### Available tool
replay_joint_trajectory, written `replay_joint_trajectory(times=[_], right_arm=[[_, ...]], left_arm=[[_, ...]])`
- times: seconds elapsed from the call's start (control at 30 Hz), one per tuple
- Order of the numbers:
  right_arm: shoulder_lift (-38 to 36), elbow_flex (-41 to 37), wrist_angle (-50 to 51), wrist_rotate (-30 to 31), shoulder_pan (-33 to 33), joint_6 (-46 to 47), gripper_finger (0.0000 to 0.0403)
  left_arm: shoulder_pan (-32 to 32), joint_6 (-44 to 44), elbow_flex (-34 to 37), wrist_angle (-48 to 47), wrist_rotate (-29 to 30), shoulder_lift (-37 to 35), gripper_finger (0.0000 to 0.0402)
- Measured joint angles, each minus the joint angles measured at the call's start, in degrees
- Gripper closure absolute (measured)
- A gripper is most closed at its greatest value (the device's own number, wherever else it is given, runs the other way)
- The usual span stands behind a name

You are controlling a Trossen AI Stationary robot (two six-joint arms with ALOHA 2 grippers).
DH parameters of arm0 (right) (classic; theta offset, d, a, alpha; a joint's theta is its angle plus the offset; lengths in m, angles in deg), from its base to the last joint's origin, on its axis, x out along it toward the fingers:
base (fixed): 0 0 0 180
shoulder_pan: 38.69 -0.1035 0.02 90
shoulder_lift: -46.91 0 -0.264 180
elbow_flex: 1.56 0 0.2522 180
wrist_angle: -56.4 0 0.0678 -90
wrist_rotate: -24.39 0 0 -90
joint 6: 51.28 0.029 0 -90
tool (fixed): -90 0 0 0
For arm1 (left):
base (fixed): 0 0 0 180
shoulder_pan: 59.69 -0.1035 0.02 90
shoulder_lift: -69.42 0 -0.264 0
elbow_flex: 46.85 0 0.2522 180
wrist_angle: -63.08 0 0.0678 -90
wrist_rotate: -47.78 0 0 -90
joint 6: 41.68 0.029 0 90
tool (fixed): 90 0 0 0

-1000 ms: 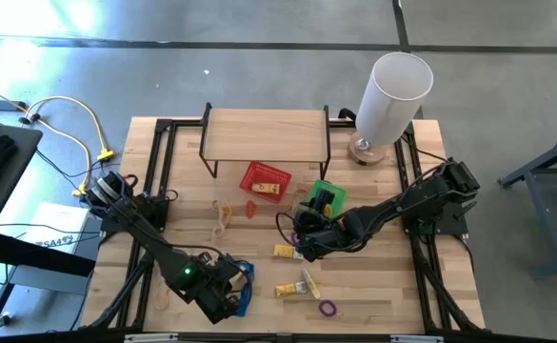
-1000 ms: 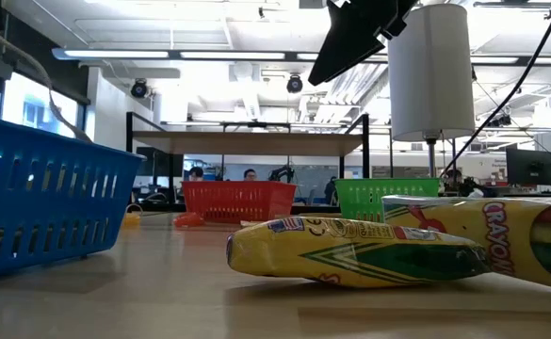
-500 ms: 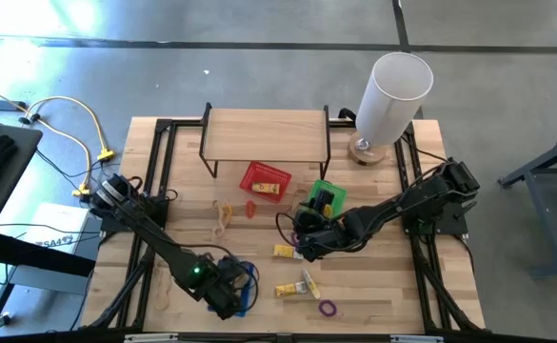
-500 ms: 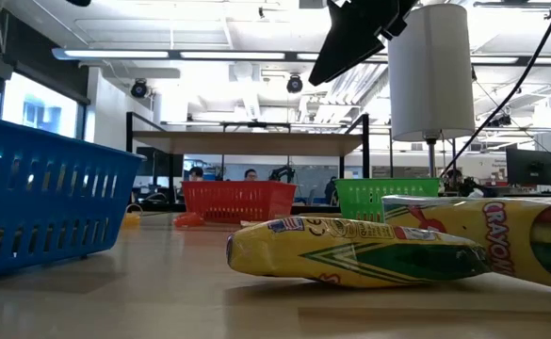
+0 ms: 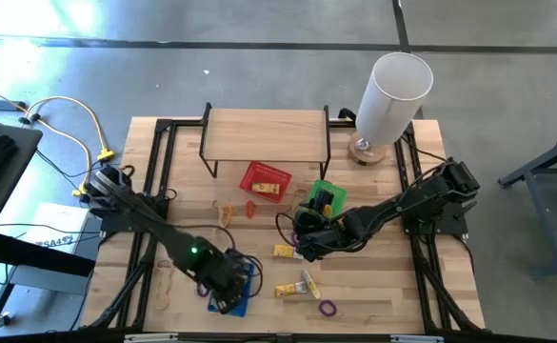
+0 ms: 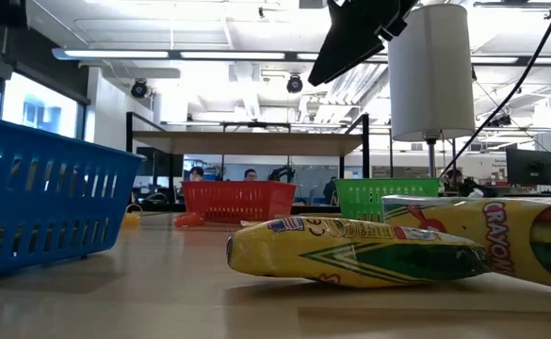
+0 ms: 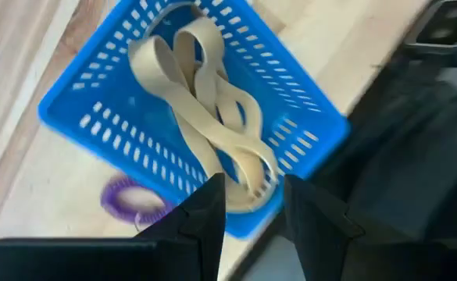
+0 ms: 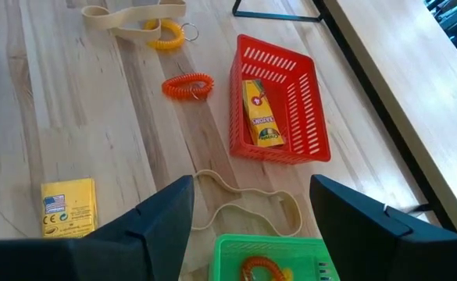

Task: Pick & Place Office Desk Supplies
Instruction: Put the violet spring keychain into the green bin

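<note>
My left gripper (image 5: pixel 223 284) hangs open over the blue basket (image 5: pixel 246 286), fingers pointing steeply down. In the left wrist view its fingers (image 7: pixel 212 204) stand above the pale tan bands (image 7: pixel 205 94) that lie on the floor of the blue basket (image 7: pixel 95 101). A purple loop (image 7: pixel 130 199) lies on the table outside it. My right gripper (image 5: pixel 299 243) waits open and empty at mid table, near a yellow crayon box (image 5: pixel 284 252) and the green basket (image 5: pixel 326 198). Beyond the right gripper (image 8: pixel 251 187) a tan band (image 8: pixel 244 207) lies flat on the wood.
A red basket (image 8: pixel 279 101) holds a crayon box. An orange loop (image 8: pixel 187 86) and a yellow loop (image 8: pixel 166 35) lie loose on the wood. A wooden shelf (image 5: pixel 264 133) and a tall white cylinder (image 5: pixel 392 95) stand at the far edge. More yellow boxes (image 5: pixel 288 289) lie near the front.
My left gripper has moved a little toward the table's right and far side and risen over the blue basket. In the low view the tan strand that hung above the basket's rim a second ago is gone from there.
</note>
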Motion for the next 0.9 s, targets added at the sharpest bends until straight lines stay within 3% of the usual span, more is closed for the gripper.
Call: replay_joint_trajectory(times=[0.07, 0.2, 0.33, 0.5, 0.67, 0.9], right_arm=[[0.0, 0.0, 0.0, -0.2, 0.0, 0.0, 0.0158], [0.0, 0.0, 0.3, -0.4, -0.4, 1.6, 0.0158], [0.0, 0.0, 0.5, -2.1, -0.7, 2.5, 0.0158], [0.0, 0.0, 0.2, -2.1, -1.0, 2.5, 0.0158], [0.0, 0.0, -0.4, -2.1, -1.0, 2.7, 0.0158], [0.0, 0.0, -0.7, -2.3, -0.9, 2.9, 0.0158]], left_arm=[[0.4, -0.4, -0.1, -0.5, -1.5, -2.3, 0.0277], [4.4, 7.3, -0.1, -1.1, -1.6, -5.3, 0.0277], [10.0, 13.6, -0.1, -4.7, 5.2, -5.4, 0.0277], [14.4, 12.4, 0.0, -12.0, 11.1, -3.5, 0.0277], [16.1, 14.5, 0.0, -12.3, 13.5, -1.6, 0.0277], [15.4, 19.5, 2.6, -12.4, 12.1, -0.8, 0.0277]])
